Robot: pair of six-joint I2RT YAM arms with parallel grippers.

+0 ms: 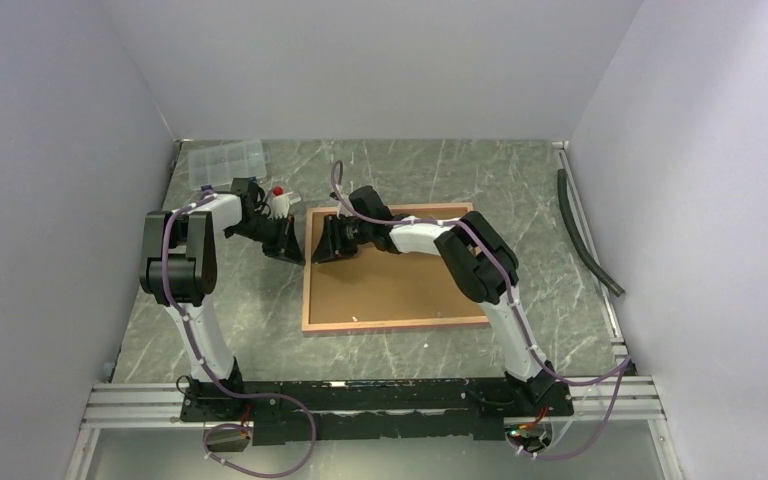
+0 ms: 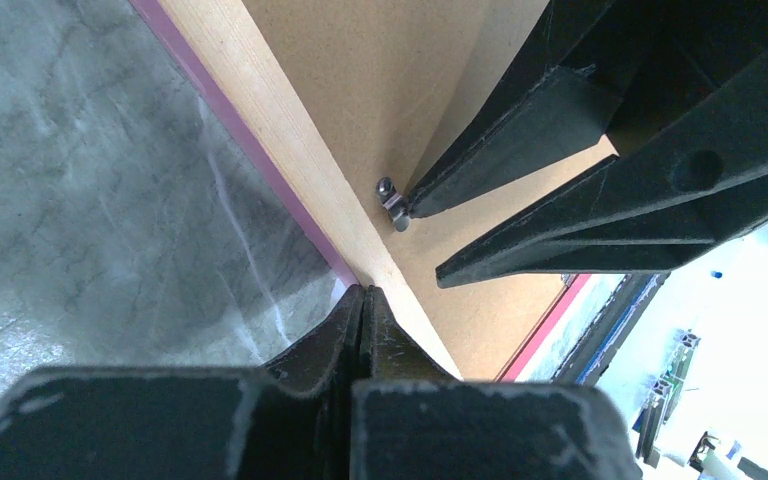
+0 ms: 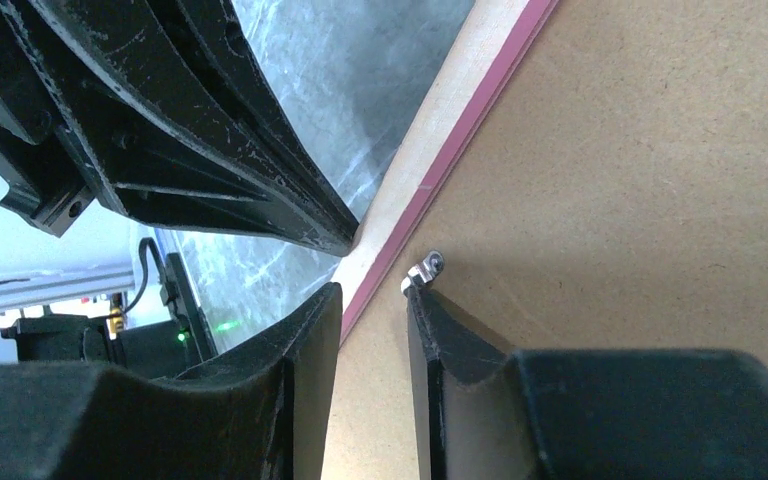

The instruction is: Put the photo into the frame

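Observation:
The frame [image 1: 390, 325] lies back-up in the middle of the table, its tan rim [image 2: 280, 130] around a brown backing board [image 1: 390, 285]. The photo is hidden. My left gripper [image 1: 295, 250] is shut, and its tips [image 2: 363, 292] rest against the frame's left rim with nothing held. Just inside that same edge is my right gripper [image 1: 322, 250], which is open [image 3: 373, 292]. One of its fingertips touches a small metal tab [image 3: 425, 268] on the backing board, and the other sits over the rim [image 3: 440, 120]. The two grippers almost face each other across the rim.
A clear plastic compartment box [image 1: 228, 163] stands at the back left, with a small white object with a red top [image 1: 278, 195] beside it. A black hose [image 1: 585, 235] lies along the right wall. An aluminium rail [image 1: 380, 400] runs along the near edge.

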